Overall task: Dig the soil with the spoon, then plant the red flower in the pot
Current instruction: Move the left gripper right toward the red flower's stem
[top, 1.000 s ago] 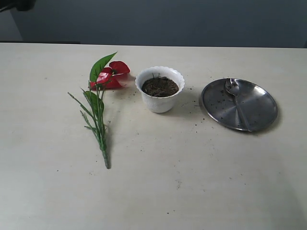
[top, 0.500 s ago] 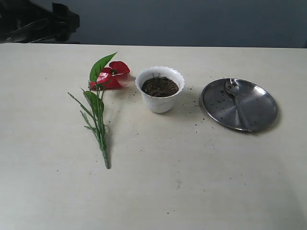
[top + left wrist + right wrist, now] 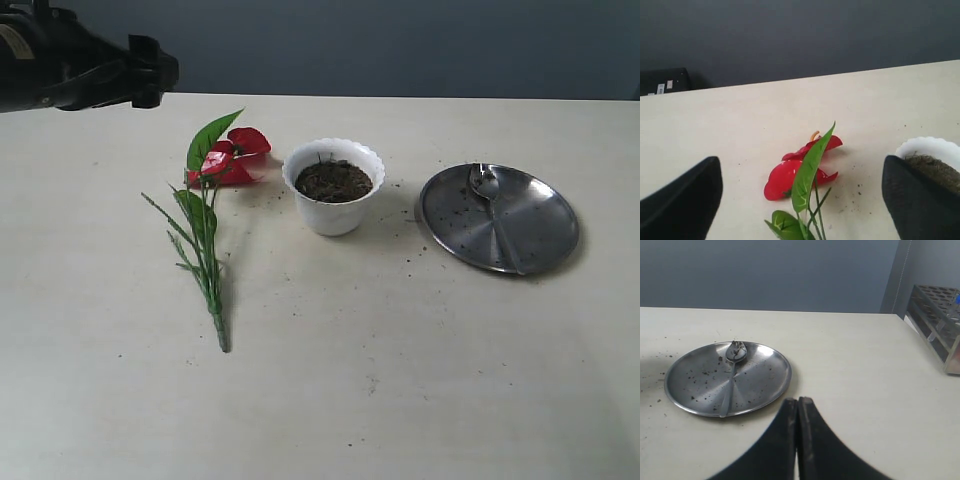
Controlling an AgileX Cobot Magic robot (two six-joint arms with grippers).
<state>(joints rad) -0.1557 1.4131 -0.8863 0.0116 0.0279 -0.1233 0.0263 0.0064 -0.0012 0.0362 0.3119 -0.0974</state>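
Note:
The red flower (image 3: pixel 232 158) lies flat on the table, its green stems trailing toward the front, left of the white pot (image 3: pixel 333 212). Dark soil (image 3: pixel 333 181) fills the pot. The spoon (image 3: pixel 495 210) rests on a round steel plate (image 3: pixel 545 240) to the right. My left gripper (image 3: pixel 160 72) hangs open at the far left, behind the flower and holding nothing. In the left wrist view the flower (image 3: pixel 785 177) lies ahead between the wide fingers (image 3: pixel 690 200), with the pot (image 3: pixel 925 146) beside it. My right gripper (image 3: pixel 798 401) is shut and empty, near the plate (image 3: pixel 760 375) and spoon (image 3: pixel 735 352).
Soil crumbs are scattered on the table between pot and plate (image 3: pixel 405 225) and on the plate. A test-tube rack (image 3: pixel 937 320) stands at the table's right edge in the right wrist view. The right arm is outside the exterior view.
The left arm has come into the exterior view from the upper left and moved rightward toward the flower. Flower, pot, spoon and plate have not moved.

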